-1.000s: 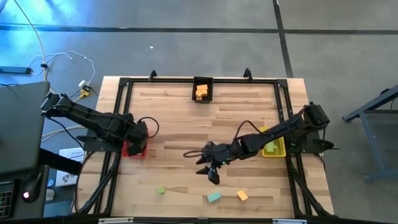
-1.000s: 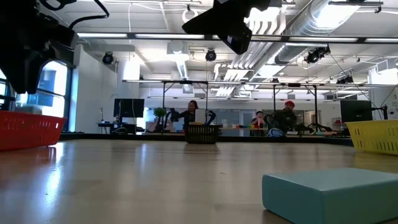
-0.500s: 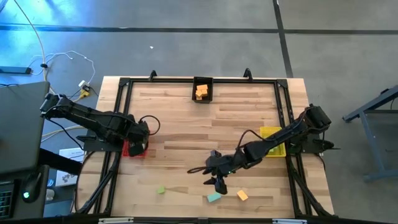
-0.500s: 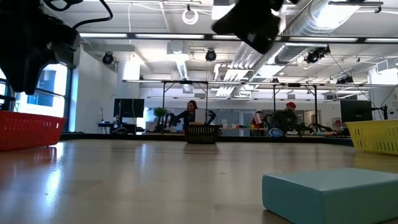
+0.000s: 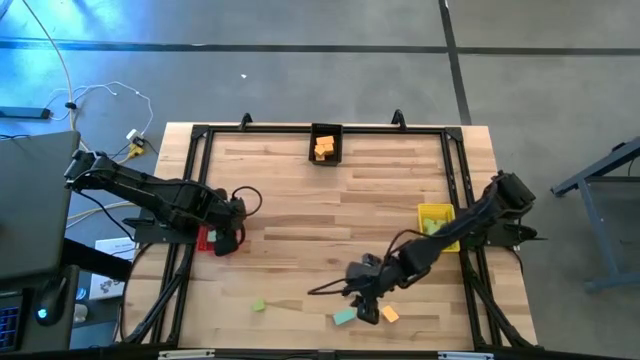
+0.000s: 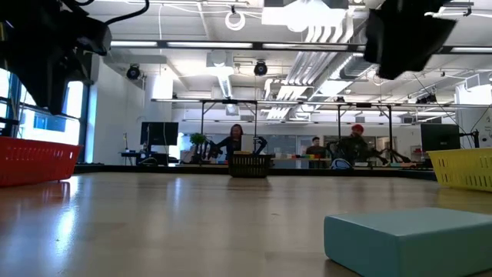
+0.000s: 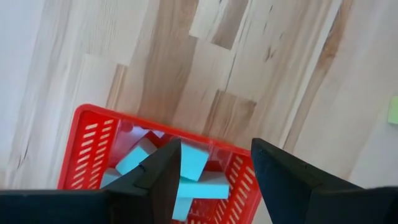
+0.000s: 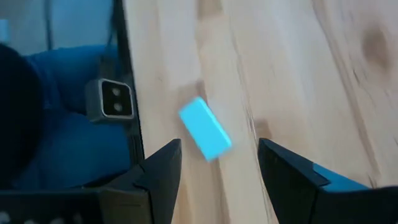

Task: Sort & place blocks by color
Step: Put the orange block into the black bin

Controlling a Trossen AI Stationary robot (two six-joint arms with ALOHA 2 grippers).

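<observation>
The right claw (image 5: 366, 308) hangs over the lower centre-right of the tabletop (image 5: 300, 210) in the high view. Its fingers (image 8: 155, 180) stand apart and hold nothing. In the right wrist view the teal block (image 8: 205, 128) lies on the wood ahead of the claw, in line with the gap between the two fingers and clear of both. In the high view this teal block (image 5: 344, 317) sits just below and to the left of the claw, with an orange block (image 5: 390, 313) just to its right; both lie near the lower edge of the frame. A yellow-green block (image 5: 258, 305) lies farther left along the same lower strip, well apart from the claw.

The left claw (image 5: 232, 238) is at the left of the high view, over the red bin (image 5: 206, 240). Its fingers (image 7: 165, 171) are spread and empty. The left wrist view shows several teal blocks (image 7: 193, 168) lying inside the red bin (image 7: 93, 143) below the claw.

Orange blocks (image 5: 324, 147) lie in the black bin (image 5: 326, 144) at the upper centre of the high view. The yellow bin (image 5: 440, 226) stands at the right side, partly covered by the right arm
</observation>
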